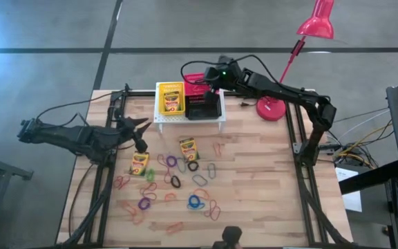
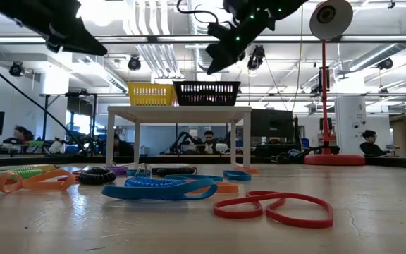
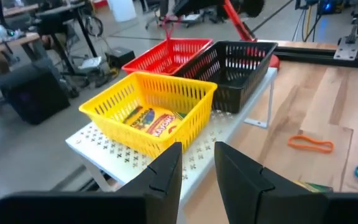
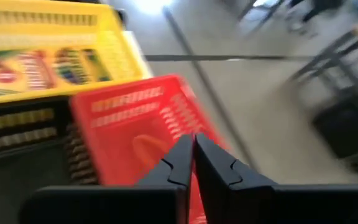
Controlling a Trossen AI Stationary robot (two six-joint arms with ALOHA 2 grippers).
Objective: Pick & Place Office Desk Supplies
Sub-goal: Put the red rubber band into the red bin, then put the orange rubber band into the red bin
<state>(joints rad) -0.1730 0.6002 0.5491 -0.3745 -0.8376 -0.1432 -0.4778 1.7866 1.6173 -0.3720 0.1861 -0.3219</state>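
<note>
A red desk lamp stands at the table's far right corner, its round base on the wood just beside the right gripper's arm and its shade reaching out past the table edge over the grey floor. A white perforated stand sits at the far middle of the wooden table, directly ahead of the left gripper and under the right one. In the low view, people sit at desks in the room behind.
</note>
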